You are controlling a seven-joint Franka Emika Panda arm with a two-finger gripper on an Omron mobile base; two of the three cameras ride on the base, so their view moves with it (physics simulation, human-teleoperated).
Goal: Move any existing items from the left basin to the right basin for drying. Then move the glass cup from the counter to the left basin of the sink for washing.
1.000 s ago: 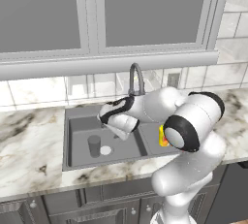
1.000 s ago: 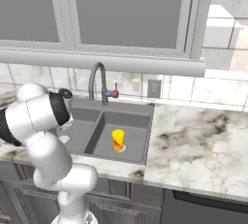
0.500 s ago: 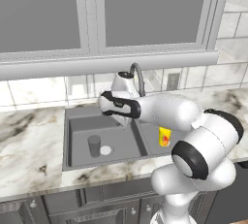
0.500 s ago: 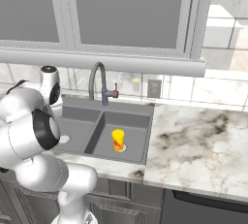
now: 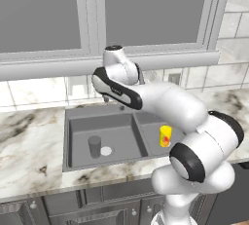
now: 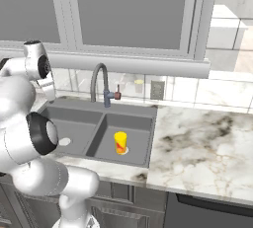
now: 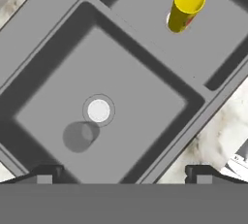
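The marble desk [image 5: 29, 141] carries the dark grey sink [image 5: 97, 113], set into it toward the back edge under the window. Starting at the left, the left basin [image 5: 116, 139] holds the glass cup [image 5: 94, 146], which stands upright on the basin floor, just left of the round pale drain disc [image 5: 106, 150] and nearer the basin's front left corner than its back wall. In the hand view the glass cup [image 7: 77, 136] appears as a grey translucent circle touching the edge of the drain ring.

Past the central divider, the right basin [image 6: 136, 128] holds a yellow container [image 6: 120, 142] with a red mark, upright near the middle of its floor. The arched faucet [image 6: 99, 81] rises from the sink's back rim, behind the divider.

The tool [image 7: 121, 172] hangs high above the left basin, looking straight down into it; its two dark tips sit spread wide apart, with nothing between them. The white arm [image 5: 160, 104] arches over the sink from the desk's front right side.
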